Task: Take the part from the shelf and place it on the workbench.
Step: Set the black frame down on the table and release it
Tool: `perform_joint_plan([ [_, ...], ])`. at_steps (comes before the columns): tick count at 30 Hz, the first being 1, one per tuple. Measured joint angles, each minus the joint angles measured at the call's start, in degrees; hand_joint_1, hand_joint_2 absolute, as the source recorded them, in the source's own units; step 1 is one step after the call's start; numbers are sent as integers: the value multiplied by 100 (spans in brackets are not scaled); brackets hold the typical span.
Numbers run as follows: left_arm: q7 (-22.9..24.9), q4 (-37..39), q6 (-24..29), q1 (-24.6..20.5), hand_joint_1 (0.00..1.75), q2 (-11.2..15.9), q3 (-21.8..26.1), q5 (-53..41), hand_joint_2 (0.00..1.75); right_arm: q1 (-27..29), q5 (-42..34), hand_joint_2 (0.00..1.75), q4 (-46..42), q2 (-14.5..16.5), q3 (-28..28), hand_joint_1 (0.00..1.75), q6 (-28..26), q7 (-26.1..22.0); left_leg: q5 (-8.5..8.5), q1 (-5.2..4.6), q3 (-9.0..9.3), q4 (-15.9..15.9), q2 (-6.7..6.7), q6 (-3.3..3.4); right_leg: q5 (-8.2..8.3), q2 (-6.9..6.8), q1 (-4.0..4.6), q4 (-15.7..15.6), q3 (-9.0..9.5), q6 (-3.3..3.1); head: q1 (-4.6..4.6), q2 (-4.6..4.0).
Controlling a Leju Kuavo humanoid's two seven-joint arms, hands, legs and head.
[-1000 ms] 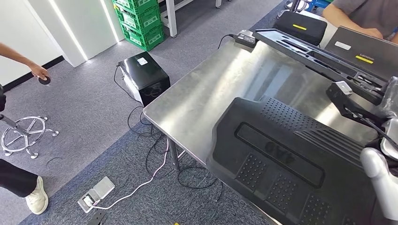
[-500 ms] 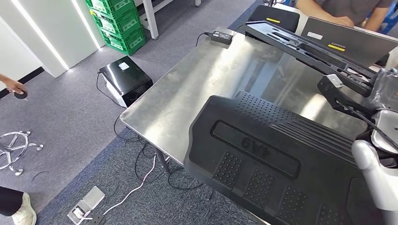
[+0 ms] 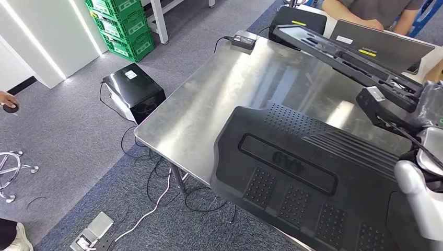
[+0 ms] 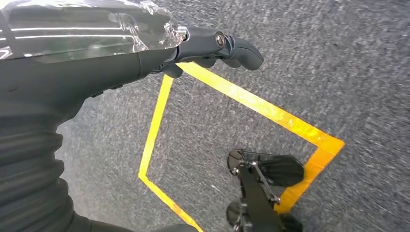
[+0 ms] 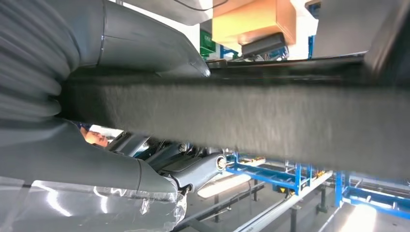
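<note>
The large black moulded part (image 3: 308,172) lay on the near corner of the steel workbench (image 3: 219,99), its studded face up and its near edge overhanging the carpet. Compared with the pictures a second and half a second before, the whole scene had slid across the head view: the black box on the floor (image 3: 133,91) and the green crates (image 3: 120,26) had shifted, so the camera, not the furniture, was judged to have moved. Against the table the long black part in the right hand had changed little in the last half second, which suggested that the approach was nearly finished. In the right wrist view the part's thick edge (image 5: 241,116) was clasped between thumb and fingers. The left hand (image 4: 212,46) hung over grey carpet marked with yellow tape (image 4: 251,108), its fingers curled in and holding nothing. Lowering and release were judged to remain. The long black part (image 3: 345,57) was held further back, above the bench.
</note>
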Motion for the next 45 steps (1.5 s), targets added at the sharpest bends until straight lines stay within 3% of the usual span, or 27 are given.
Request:
perform_joint_plan([
  [2, -19, 0, -43, 1, 0, -8, 6, 15, 175, 14, 6, 175, -41, 0, -1, 175, 4, 0, -30, -13, 13, 19, 29, -49, 248, -95, 32, -716, 350, -22, 63, 0],
  [3, -19, 0, -83, 6, 0, -10, 15, 27, 175, 20, 10, 175, -65, 1, -1, 175, 7, 0, -39, -20, 12, 26, 43, -77, 275, -121, 54, -889, 427, -43, 79, 0],
  [7, -5, 0, -292, 17, 0, -14, 81, 90, 175, 34, 20, 175, -137, 3, -1, 175, 28, 0, -133, -6, 0, 118, 60, -191, 273, -57, 74, -958, 436, -170, 41, 0],
  [9, 4, 0, -375, 17, 0, -15, 112, 97, 175, 31, 34, 175, -173, 13, 3, 175, 40, -1, -422, 5, -177, 570, -5, -226, 283, -31, 70, -982, 453, -233, -25, 0],
  [11, 10, 0, -454, 23, 0, -16, 127, 98, 175, 29, 47, 175, -186, 34, 15, 175, 52, -2, -766, -1, -536, 1338, -41, -231, 277, 7, 91, -981, 456, -264, -114, 0],
  [12, 10, 0, -487, 29, 0, -16, 131, 98, 175, 30, 48, 175, -186, 48, 22, 175, 57, -1, -840, -5, -678, 1619, -46, -230, 275, 33, 101, -981, 458, -269, -148, 0],
  [13, 10, 0, -514, 35, 0, -16, 133, 99, 175, 30, 46, 175, -186, 59, 30, 175, 60, -1, -800, -7, -732, 1703, -49, -224, 273, 64, 108, -980, 463, -273, -180, 0],
  [14, 10, 0, -531, 40, 0, -16, 134, 99, 175, 29, 44, 175, -187, 70, 38, 175, 62, -1, -651, -7, -676, 1554, -53, -212, 272, 96, 111, -978, 471, -273, -213, 0],
  [17, 10, 1, -554, 45, 0, -14, 142, 94, 175, 24, 49, 175, -190, 99, 70, 175, 73, -2, -85, -6, -227, 458, -186, -145, 260, 192, 120, -957, 471, -255, -311, 0],
  [19, 10, 2, -561, 48, 0, -14, 145, 89, 175, 16, 60, 175, -191, 117, 85, 175, 90, -1, -7, -20, -109, 116, -259, -114, 266, 239, 108, -941, 433, -217, -340, 0],
  [22, 10, 2, -574, 42, 0, -15, 155, 81, 175, 14, 71, 175, -193, 130, 88, 175, 111, -1, 16, -26, -75, 27, -193, -44, 234, 249, 74, -898, 396, -132, -359, 0],
  [24, 10, 2, -580, 38, 0, -16, 183, 78, 175, 7, 71, 175, -198, 131, 87, 175, 123, -3, 48, -13, -45, -35, -147, 10, 11, 161, 69, -540, 243, -80, -319, 0],
  [26, 10, 3, -581, 40, 0, -16, 214, 77, 175, 7, 70, 175, -201, 139, 87, 175, 131, -4, 52, -27, -42, -39, -111, 30, -304, 88, 45, 136, -72, -41, -248, 0],
  [28, 10, 4, -582, 41, 0, -16, 226, 74, 175, 22, 71, 175, -201, 152, 89, 175, 144, -3, 43, -34, -38, -31, -70, 36, -386, 69, 16, 546, -279, -17, -201, 0],
  [29, 10, 4, -582, 41, 0, -17, 227, 72, 175, 28, 74, 175, -202, 156, 89, 175, 154, -2, 33, -31, -31, -24, -50, 32, -283, 58, 5, 470, -247, -9, -180, 0],
  [32, 7, 4, -583, 39, 0, -16, 229, 62, 175, 34, 85, 175, -213, 160, 87, 175, 189, -2, -23, -32, -6, 19, -2, -23, 208, -85, 9, -532, 233, -2, -86, 0],
  [34, 5, 4, -584, 40, 0, -14, 232, 51, 175, 36, 84, 175, -234, 162, 87, 175, 203, -1, -45, -51, -14, 45, 27, -75, 267, -157, 46, -876, 385, -39, -54, 0],
  [36, 4, 4, -584, 43, 0, -13, 233, 37, 175, 40, 84, 175, -251, 163, 86, 175, 215, 0, -56, -56, -9, 51, 68, -127, 255, -115, 64, -896, 384, -104, -84, 0],
  [38, 4, 4, -584, 43, 0, -14, 233, 27, 175, 41, 86, 175, -272, 163, 85, 175, 225, 0, -169, -37, -22, 174, 62, -182, 269, -75, 56, -927, 403, -169, -138, 0],
  [40, 4, 4, -584, 42, 0, -14, 233, 24, 175, 42, 87, 175, -299, 167, 85, 175, 229, 0, -490, -22, -231, 702, 1, -209, 278, -39, 57, -948, 422, -227, -226, 0],
  [42, 4, 4, -584, 49, 0, -14, 233, 22, 175, 44, 87, 175, -310, 175, 86, 175, 232, 0, -821, -23, -589, 1461, -35, -212, 278, 12, 78, -947, 423, -254, -321, 0],
  [43, 4, 4, -584, 54, 0, -14, 233, 20, 175, 47, 87, 175, -311, 180, 86, 175, 233, 0, -865, -24, -705, 1688, -42, -208, 278, 42, 88, -946, 425, -256, -352, 0],
  [44, 4, 4, -584, 58, 0, -14, 233, 18, 175, 49, 87, 175, -312, 184, 86, 175, 236, 0, -796, -24, -723, 1702, -46, -200, 278, 76, 94, -944, 428, -257, -376, 0],
  [45, 4, 4, -584, 60, 0, -13, 233, 15, 175, 52, 90, 175, -316, 186, 86, 175, 238, 0, -628, -24, -636, 1494, -53, -185, 277, 112, 97, -941, 434, -256, -397, 0],
])
